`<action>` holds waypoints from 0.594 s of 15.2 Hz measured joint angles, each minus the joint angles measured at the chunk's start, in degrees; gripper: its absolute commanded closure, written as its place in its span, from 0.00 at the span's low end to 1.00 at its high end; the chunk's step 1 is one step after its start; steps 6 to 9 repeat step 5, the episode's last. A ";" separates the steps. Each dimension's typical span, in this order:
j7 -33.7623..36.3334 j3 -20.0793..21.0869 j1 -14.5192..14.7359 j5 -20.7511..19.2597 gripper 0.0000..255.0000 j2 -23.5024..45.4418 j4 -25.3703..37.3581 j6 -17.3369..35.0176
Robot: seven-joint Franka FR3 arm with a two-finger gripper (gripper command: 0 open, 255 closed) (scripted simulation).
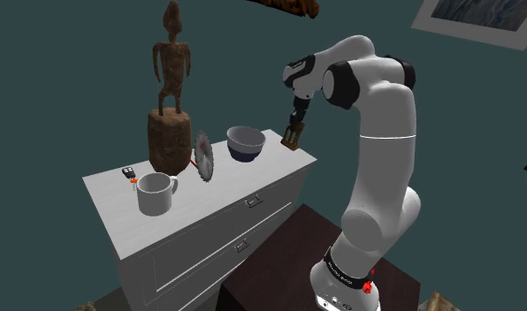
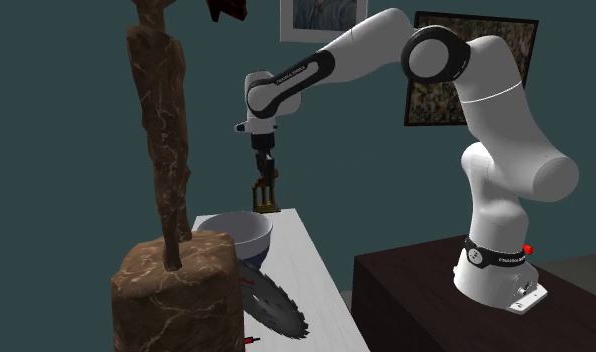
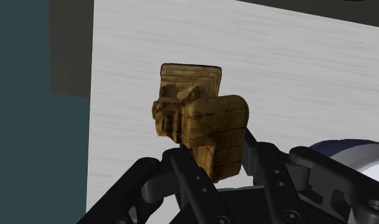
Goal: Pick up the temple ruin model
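The temple ruin model [image 3: 201, 121] is a small tan, blocky stone piece with a stepped base. My black gripper [image 3: 221, 167] is shut on it, one finger [image 3: 187, 179] on each side. In the shoulder view the gripper [image 1: 294, 126] points down with the model [image 1: 293, 138] at the far right corner of the white dresser top [image 1: 244, 181]. The second exterior view has the gripper [image 2: 265, 178] holding the model [image 2: 264, 196] at the dresser's far end. I cannot tell whether the model still touches the top.
On the dresser stand a dark-and-white bowl [image 1: 245, 142] close to the model, a circular saw blade [image 1: 202, 156], a white mug [image 1: 156, 193] and a tall brown figure statue [image 1: 171, 106] on a block. My stand [image 1: 279, 265] is dark wood.
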 measured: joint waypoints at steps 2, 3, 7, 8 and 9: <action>0.07 -0.16 -0.10 -0.24 1.00 -0.29 1.15 -1.40; 0.12 -0.21 -0.15 -0.31 1.00 -0.36 1.74 -2.03; 0.40 -0.33 0.04 -0.62 1.00 -0.89 2.20 -2.96; 0.40 -0.33 0.04 -0.62 1.00 -0.89 2.20 -2.96; 0.40 -0.33 0.04 -0.62 1.00 -0.89 2.20 -2.96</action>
